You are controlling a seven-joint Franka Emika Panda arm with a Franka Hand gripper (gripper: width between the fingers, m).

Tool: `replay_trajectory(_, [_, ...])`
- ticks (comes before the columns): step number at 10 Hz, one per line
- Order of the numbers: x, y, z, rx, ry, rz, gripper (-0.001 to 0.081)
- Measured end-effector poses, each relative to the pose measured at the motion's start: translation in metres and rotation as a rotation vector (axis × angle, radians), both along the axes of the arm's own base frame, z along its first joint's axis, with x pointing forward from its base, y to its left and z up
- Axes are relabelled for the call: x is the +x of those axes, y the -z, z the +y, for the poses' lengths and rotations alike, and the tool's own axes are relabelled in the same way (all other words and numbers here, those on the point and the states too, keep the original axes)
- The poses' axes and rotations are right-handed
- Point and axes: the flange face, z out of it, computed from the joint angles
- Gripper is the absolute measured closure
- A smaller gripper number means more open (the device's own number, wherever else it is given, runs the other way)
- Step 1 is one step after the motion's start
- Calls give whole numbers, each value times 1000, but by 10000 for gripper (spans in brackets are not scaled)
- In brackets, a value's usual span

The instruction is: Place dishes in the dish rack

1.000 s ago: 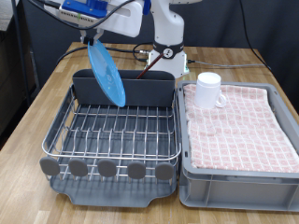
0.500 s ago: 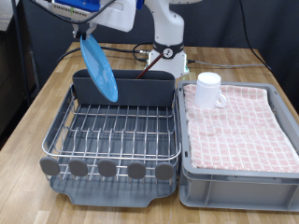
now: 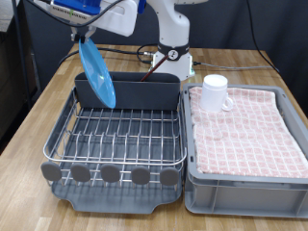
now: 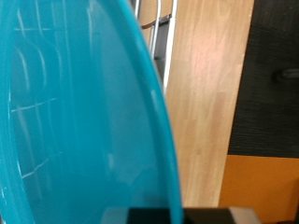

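Observation:
My gripper (image 3: 86, 37) is shut on the top edge of the round light-blue plate (image 3: 96, 74). It holds the plate on edge, tilted, above the far left corner of the silver wire dish rack (image 3: 60, 131). In the wrist view the plate (image 4: 75, 112) fills most of the frame, with rack wires (image 4: 159, 28) past its rim. The white handled mug (image 3: 215, 92) stands upside down on the pink checked cloth. A thin reddish-brown stick (image 3: 154, 64) leans at the far edge of the dark grey caddy (image 3: 144, 92); I cannot tell if it is the spoon.
The grey plastic bin (image 3: 241, 183) lined with pink checked cloth sits right of the rack in the exterior view. The robot base (image 3: 173, 43) stands behind the caddy. Wooden table (image 3: 38, 106) shows left of the rack, and dark floor beyond its edge.
The gripper has carried the plate to the exterior view's left and slightly up, near the rack's far left corner. The mug has not moved.

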Motion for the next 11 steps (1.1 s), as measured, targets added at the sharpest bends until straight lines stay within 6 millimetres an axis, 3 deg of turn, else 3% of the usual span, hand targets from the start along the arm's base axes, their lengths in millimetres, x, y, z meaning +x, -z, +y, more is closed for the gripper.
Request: replay_trajectory(11, [18,56,12,-181,-105,41,788])
